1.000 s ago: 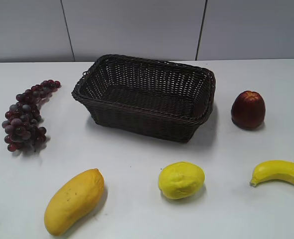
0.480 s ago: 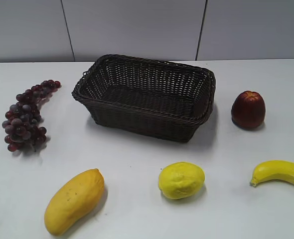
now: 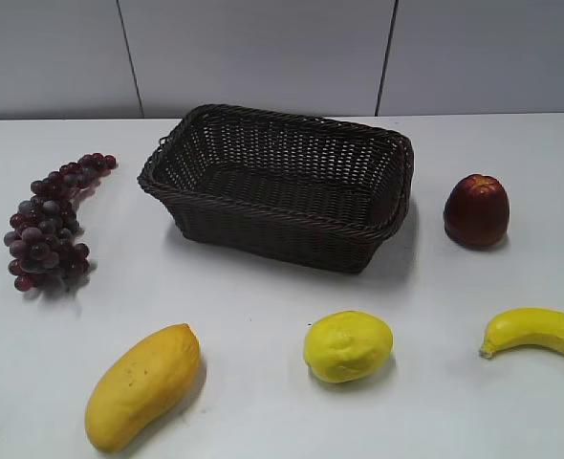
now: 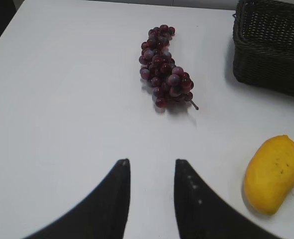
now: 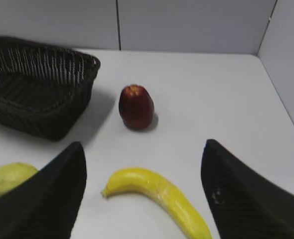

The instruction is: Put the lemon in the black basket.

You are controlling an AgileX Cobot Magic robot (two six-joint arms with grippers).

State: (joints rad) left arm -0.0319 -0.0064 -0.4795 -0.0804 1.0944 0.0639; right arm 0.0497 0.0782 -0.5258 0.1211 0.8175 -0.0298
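The lemon (image 3: 348, 345), bright yellow with bumpy skin, lies on the white table in front of the black basket (image 3: 282, 186). The basket is dark woven wicker and holds nothing. In the right wrist view the lemon (image 5: 7, 179) shows at the lower left, partly behind my left finger, and the basket (image 5: 37, 89) is at the upper left. My right gripper (image 5: 144, 149) is open and empty, high up and short of the banana. My left gripper (image 4: 152, 162) is open and empty over bare table. Neither gripper shows in the exterior view.
A mango (image 3: 141, 385) lies front left, a bunch of purple grapes (image 3: 53, 225) at the left, a dark red apple (image 3: 475, 210) right of the basket, and a banana (image 3: 538, 332) front right. A grey wall stands behind the table.
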